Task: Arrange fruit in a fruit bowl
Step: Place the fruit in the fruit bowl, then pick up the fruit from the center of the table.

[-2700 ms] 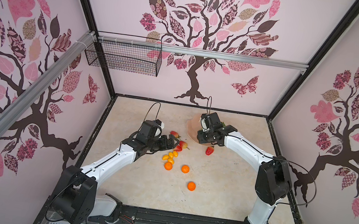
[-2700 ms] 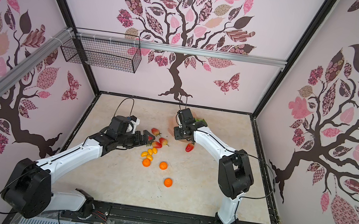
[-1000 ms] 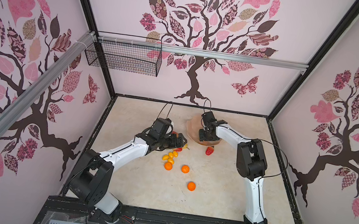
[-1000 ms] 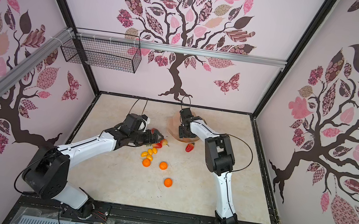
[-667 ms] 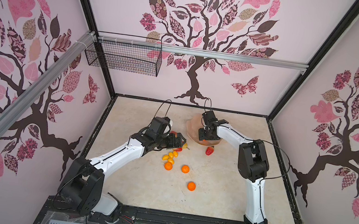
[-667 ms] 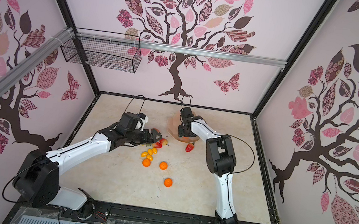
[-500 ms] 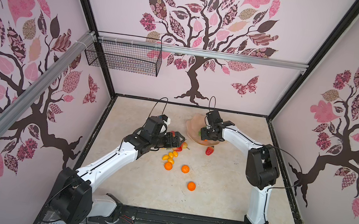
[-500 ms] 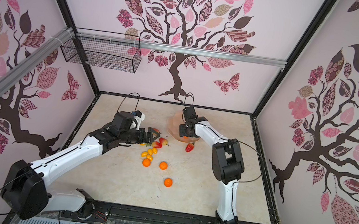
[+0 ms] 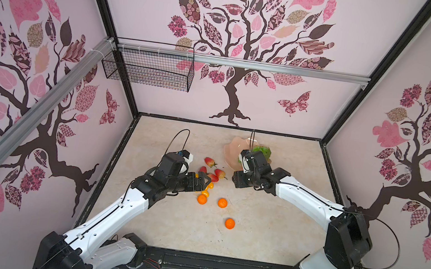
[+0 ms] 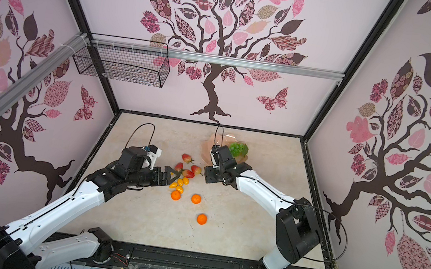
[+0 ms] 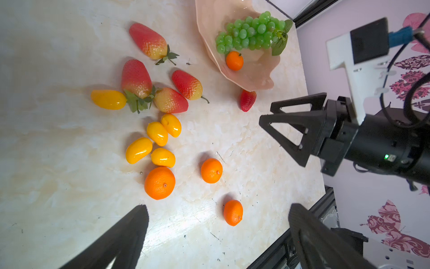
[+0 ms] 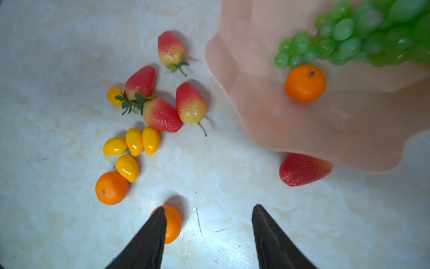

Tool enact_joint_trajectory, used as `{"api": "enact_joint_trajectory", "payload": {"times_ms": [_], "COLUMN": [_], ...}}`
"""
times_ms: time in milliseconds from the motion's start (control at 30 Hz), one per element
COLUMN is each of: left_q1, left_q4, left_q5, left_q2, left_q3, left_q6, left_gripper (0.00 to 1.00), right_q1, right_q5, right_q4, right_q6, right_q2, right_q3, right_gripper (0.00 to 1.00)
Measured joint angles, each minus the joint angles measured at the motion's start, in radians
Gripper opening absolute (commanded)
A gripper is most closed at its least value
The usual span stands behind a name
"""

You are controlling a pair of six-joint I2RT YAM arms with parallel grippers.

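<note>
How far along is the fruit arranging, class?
Done: grapes and one tangerine lie in the bowl. In hand: nothing; the left gripper and right gripper are open and empty. Remaining: five strawberries, five tomatoes and three tangerines on the table.

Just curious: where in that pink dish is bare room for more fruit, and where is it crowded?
Bare: the floor of the translucent peach-pink scalloped dish, from the small orange tangerine to the rim facing the red strawberries. Crowded: the side under the green grape bunch.

A black wire basket point(image 9: 148, 72) hangs beneath an aluminium rail point(image 9: 277, 68) on the tree-patterned back wall point(image 9: 315, 104), above the beige marbled tabletop point(image 9: 178, 229).
</note>
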Motion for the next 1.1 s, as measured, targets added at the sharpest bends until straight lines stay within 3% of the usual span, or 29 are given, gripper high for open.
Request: {"api": "enact_joint_trajectory", "payload": {"times_ms": [400,567,1100], "left_q1": [0.0,0.0,0.0], "left_q4": [0.053,0.083,0.121], "left_q5": [0.045,0.061,0.051], "left_q2": [-0.083,-0.135,-0.172], "left_q3": [-0.168,-0.235,-0.278], "left_q6": [-0.07,-0.106,-0.156], "left_gripper": [0.98,0.98,0.98], "right_q1": [0.108,0.135,0.199], "right_q5": [-0.04,-0.059,-0.034], "right_q4": [-0.007,0.005,0.0], "right_q6": [0.025,0.031,0.041], "right_q2": [0.002,0.029,0.193], "right_q3": [-0.078,-0.078,-0.04], "right_gripper": [0.63,0.68,0.64]}}
